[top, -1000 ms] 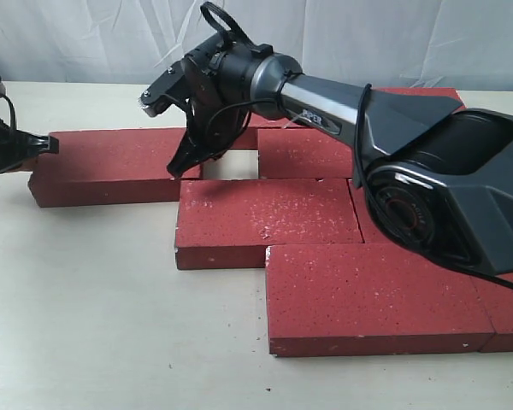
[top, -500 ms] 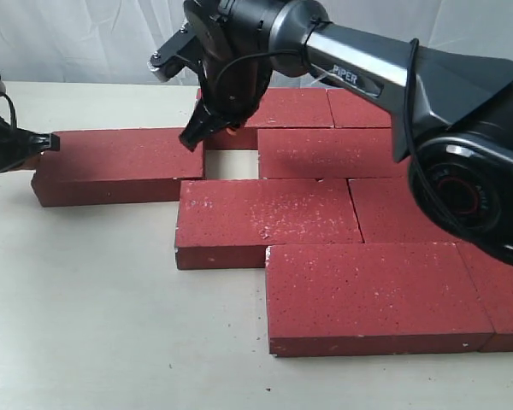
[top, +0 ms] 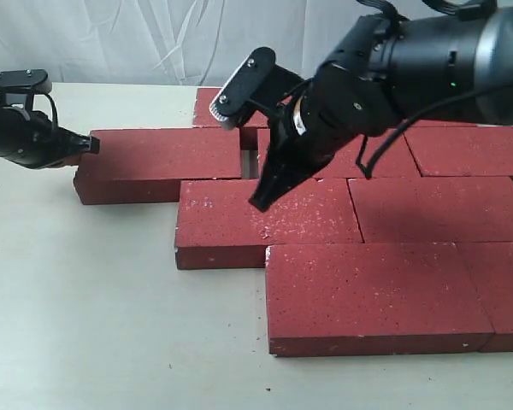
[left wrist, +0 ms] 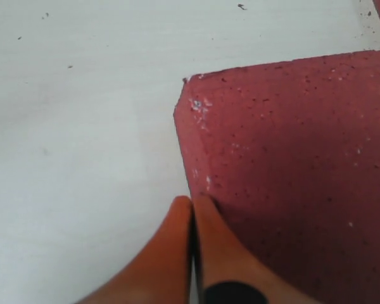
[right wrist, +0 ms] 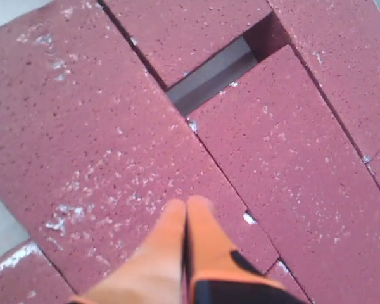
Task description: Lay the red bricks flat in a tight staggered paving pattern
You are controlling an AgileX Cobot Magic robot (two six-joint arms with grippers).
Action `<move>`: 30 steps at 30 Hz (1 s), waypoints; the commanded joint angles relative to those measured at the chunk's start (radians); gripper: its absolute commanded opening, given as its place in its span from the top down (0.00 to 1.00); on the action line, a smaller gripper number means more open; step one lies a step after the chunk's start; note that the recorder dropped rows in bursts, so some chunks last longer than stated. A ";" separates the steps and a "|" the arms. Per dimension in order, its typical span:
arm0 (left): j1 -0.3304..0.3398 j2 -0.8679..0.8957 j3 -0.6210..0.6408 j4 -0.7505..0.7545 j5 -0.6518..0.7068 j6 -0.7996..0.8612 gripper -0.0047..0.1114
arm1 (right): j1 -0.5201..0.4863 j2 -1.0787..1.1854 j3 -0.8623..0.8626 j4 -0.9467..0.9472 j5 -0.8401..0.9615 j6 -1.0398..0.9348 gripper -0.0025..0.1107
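The left jaws are pressed together, their fingers (left wrist: 171, 253) set tip-on against the end of the leftmost brick (top: 158, 162), near its corner. The right jaws are pressed together too, fingers (right wrist: 161, 247) pointing down at the middle-row brick (top: 265, 218) beside its joint with the next one; they do not touch it. The red bricks (top: 376, 290) lie flat in staggered rows on the worktop (top: 85, 299), with a narrow gap (top: 250, 164) just right of the leftmost brick.
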 commanded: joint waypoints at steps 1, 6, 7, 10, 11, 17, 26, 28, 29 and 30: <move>-0.026 0.002 -0.003 -0.011 -0.010 0.003 0.96 | -0.015 -0.087 0.100 -0.124 -0.176 0.068 0.99; -0.039 0.002 -0.003 -0.014 -0.012 0.003 0.96 | -0.051 -0.100 0.100 -0.126 -0.172 0.112 0.99; -0.043 0.002 -0.003 -0.016 -0.011 0.003 0.96 | -0.059 -0.100 0.103 -0.126 -0.177 0.112 0.99; -0.058 0.002 -0.003 -0.016 -0.017 0.003 0.96 | -0.074 -0.100 0.103 -0.122 -0.179 0.113 0.99; -0.068 0.002 -0.003 -0.016 -0.023 0.003 0.96 | -0.076 -0.100 0.103 -0.123 -0.179 0.113 0.99; -0.108 0.002 -0.003 -0.016 -0.066 0.022 0.96 | -0.078 -0.100 0.103 -0.101 -0.187 0.113 0.99; -0.108 0.002 0.004 0.004 -0.151 0.022 0.96 | -0.080 -0.100 0.103 -0.096 -0.189 0.113 0.99; -0.108 0.002 0.004 0.036 -0.155 0.022 0.96 | -0.080 -0.100 0.103 -0.096 -0.189 0.113 0.99; -0.108 0.002 0.004 0.040 -0.165 0.022 0.96 | -0.080 -0.100 0.103 -0.096 -0.189 0.113 0.99; -0.108 0.002 0.004 0.040 -0.180 0.022 0.96 | -0.080 -0.100 0.103 -0.096 -0.189 0.113 0.99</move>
